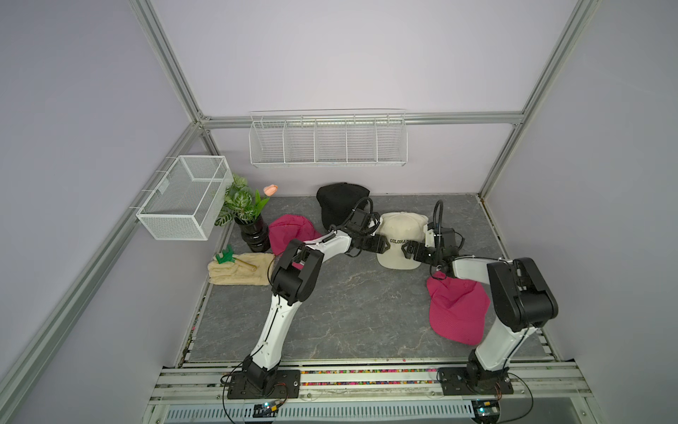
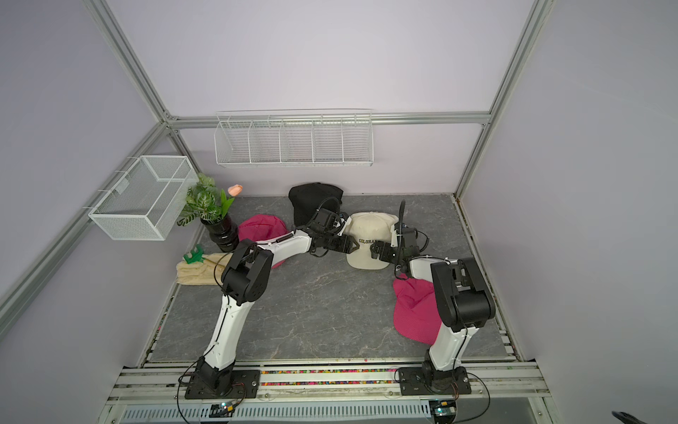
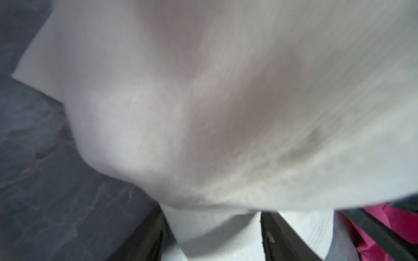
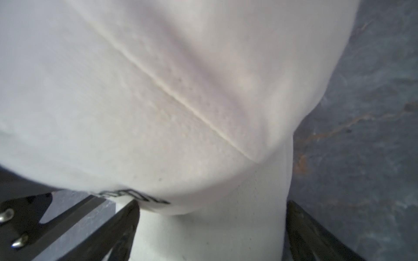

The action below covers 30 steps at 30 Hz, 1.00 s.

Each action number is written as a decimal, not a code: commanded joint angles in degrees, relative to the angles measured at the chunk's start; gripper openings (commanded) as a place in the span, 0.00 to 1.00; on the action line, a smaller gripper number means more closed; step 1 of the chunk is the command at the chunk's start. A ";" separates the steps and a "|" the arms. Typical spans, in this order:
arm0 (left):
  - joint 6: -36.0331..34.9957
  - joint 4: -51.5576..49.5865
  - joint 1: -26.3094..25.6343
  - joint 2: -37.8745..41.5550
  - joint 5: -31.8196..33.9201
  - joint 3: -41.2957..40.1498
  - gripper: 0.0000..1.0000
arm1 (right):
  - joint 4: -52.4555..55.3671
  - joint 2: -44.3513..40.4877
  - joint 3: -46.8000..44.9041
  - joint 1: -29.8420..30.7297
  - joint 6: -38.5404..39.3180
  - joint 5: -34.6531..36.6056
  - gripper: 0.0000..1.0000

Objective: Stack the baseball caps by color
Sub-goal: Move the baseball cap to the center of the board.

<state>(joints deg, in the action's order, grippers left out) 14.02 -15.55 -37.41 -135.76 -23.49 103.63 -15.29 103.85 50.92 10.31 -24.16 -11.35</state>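
Both grippers flank the cream cap (image 1: 401,229), mid-table.
The near pink cap (image 1: 456,312) lies partly under the right arm. The cream cap's brim points toward the robot, its lettering clipped by the right gripper, spread wide, while the left gripper (image 1: 384,245) straddles cloth with its grip unclear. The black cap (image 1: 337,202) sits behind, against the wall.

A cream fabric baseball cap (image 4: 158,101) with a raised diagonal seam fills most of the view, directly ahead of the right gripper (image 4: 212,217). Its two black fingers (image 4: 303,232) stand wide apart, and a strip of the cap's cloth spans the gap between them. Black embroidered lettering (image 4: 135,196) sits at one fingertip. Grey marbled tabletop (image 4: 362,135) shows outside the other finger. A black part with two silver screws (image 4: 20,226) lies beyond the lettering side.
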 commanded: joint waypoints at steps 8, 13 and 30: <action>-0.59 -8.49 1.85 -13.59 -1.21 23.29 0.68 | 1.48 9.95 13.16 -2.46 0.91 -4.14 1.00; 1.57 -6.53 3.22 -13.83 -2.06 24.25 0.69 | 5.96 14.88 20.02 -3.01 2.04 -5.49 0.99; 3.92 -6.64 4.01 -3.84 3.20 17.97 0.87 | 9.35 3.70 15.00 -4.99 2.19 0.35 0.93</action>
<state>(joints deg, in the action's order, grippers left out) 16.23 -22.83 -33.65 -145.80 -22.70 123.74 -6.87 113.97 68.16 6.00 -22.63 -13.32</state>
